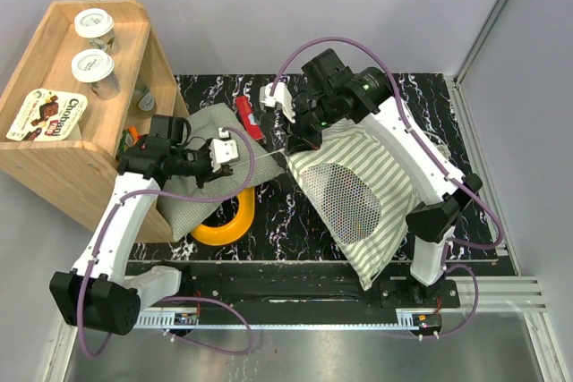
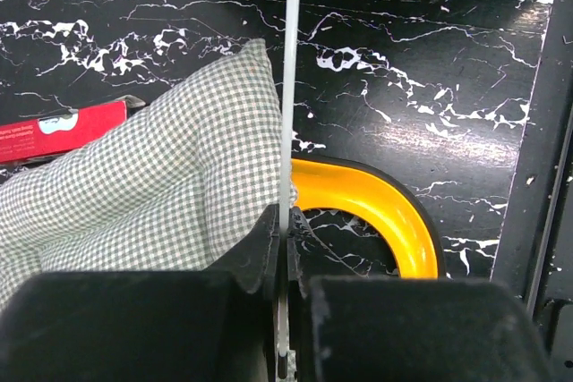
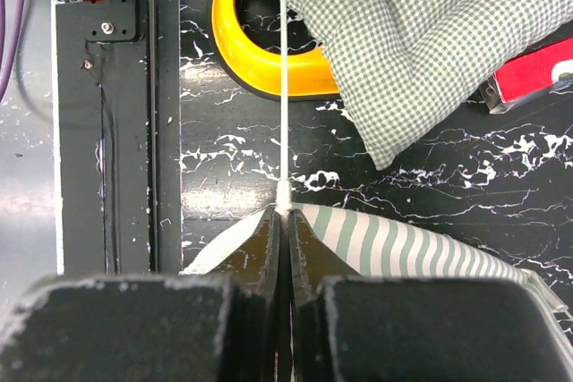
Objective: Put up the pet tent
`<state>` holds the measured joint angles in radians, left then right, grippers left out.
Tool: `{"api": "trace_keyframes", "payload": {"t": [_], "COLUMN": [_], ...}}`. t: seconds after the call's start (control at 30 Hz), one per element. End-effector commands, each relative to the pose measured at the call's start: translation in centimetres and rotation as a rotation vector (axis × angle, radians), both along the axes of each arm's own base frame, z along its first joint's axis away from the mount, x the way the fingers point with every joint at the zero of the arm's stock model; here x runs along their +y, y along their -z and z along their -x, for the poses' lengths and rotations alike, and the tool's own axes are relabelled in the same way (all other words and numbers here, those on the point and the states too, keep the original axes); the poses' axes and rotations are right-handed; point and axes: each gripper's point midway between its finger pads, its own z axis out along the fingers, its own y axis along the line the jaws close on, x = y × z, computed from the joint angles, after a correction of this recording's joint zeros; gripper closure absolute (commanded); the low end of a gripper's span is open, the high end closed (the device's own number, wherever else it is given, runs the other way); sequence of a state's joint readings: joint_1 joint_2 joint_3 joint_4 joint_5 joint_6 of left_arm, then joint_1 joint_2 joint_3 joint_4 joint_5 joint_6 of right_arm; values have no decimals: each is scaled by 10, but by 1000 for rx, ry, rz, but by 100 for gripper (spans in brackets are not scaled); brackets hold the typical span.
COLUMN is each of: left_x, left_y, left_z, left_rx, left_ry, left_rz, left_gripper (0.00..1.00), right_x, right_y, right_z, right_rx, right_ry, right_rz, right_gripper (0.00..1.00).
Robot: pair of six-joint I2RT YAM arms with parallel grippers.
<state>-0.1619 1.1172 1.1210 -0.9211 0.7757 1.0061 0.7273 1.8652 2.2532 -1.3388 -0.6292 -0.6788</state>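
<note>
While the left pincer point(image 2: 285, 221) clamps the pole point(image 2: 290, 87), the right pincer point(image 3: 284, 216) clamps it at the pet tent point(image 3: 394, 243).

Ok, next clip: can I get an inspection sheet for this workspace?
Surface: black marbled mat.
Job's things: striped pet tent lying collapsed, mesh window up; thin white pole spans both grippers.
Clutter: checked cushion, yellow ring partly under it, red box.
Grippers: left gripper shut on pole; right gripper shut on pole at tent edge.
Cables: purple cables loop along both arms.
Surroundings: wooden shelf with yogurt cups left; grey walls.
</note>
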Motion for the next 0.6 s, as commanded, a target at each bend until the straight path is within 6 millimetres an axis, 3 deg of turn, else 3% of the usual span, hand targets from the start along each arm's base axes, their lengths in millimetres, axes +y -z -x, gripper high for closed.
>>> {"api": "trace_keyframes", "payload": {"t": [0.0,0.23,0.4,0.57], "left_x": [-4,-41,-80,-92], "left_y": [-7,-87,-116,-152], "left_z": [6,5,21,16], "left_rx": [-13,-27,-3,-33], "left_ry": [51,-19,52,48], "left_rz": [19,248,314,398], "left_gripper": [100,100,100,100], "right_x": [-2,26,46,56], "right_y": [-22,-12,-21,-22], "right_z": [1,8,18,29], "right_rx": [-74,-23,10,15], "right_ry": [-1,-53,-123,-171], "right_rz": [-53,-50,-107,-120], "right_gripper": [100,100,100,96]}}
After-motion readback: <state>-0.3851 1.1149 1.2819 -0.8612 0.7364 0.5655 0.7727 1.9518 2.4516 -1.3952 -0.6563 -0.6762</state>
